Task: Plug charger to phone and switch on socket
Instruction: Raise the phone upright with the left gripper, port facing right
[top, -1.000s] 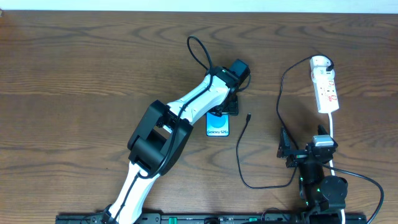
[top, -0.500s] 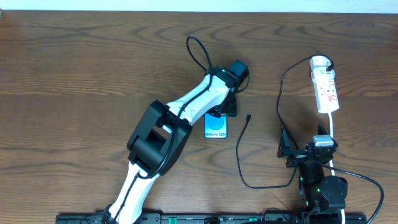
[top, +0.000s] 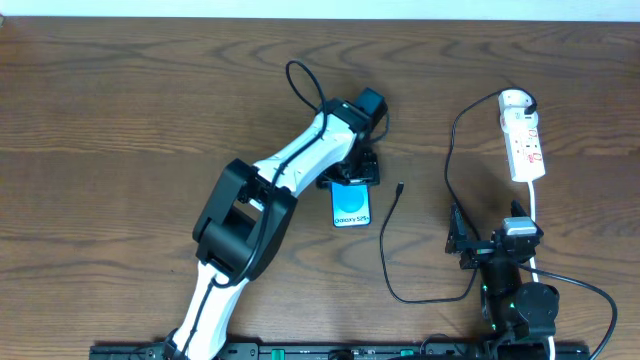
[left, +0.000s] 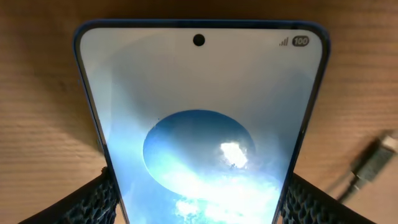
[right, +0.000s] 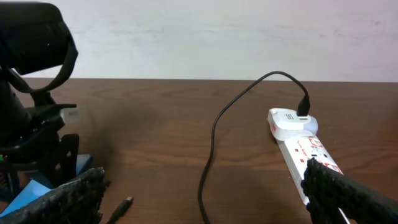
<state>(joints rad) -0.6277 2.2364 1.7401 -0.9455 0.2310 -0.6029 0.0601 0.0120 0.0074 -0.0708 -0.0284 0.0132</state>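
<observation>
The phone (top: 351, 207), cyan screen up, is held just above the wooden table at centre. My left gripper (top: 350, 181) is shut on its far end. In the left wrist view the phone (left: 199, 112) fills the frame and both fingers of the left gripper (left: 199, 190) press its side edges. The charger (top: 383, 240) is a thin black cable. Its plug tip (top: 400, 187) lies loose just right of the phone, and its other end is plugged into the far end of the socket (top: 524, 145). My right gripper (top: 488, 228) is open and empty near the table's front.
The socket's white cord (top: 535, 205) runs down past my right gripper. In the right wrist view the socket (right: 305, 149) is ahead on the right, the cable tip (right: 122, 205) low on the left, and the tip also shows in the left wrist view (left: 373, 163).
My left wrist has swung a little to the left, and the phone in it has turned slightly and shifted towards the front. The right arm and the cable have not moved.
</observation>
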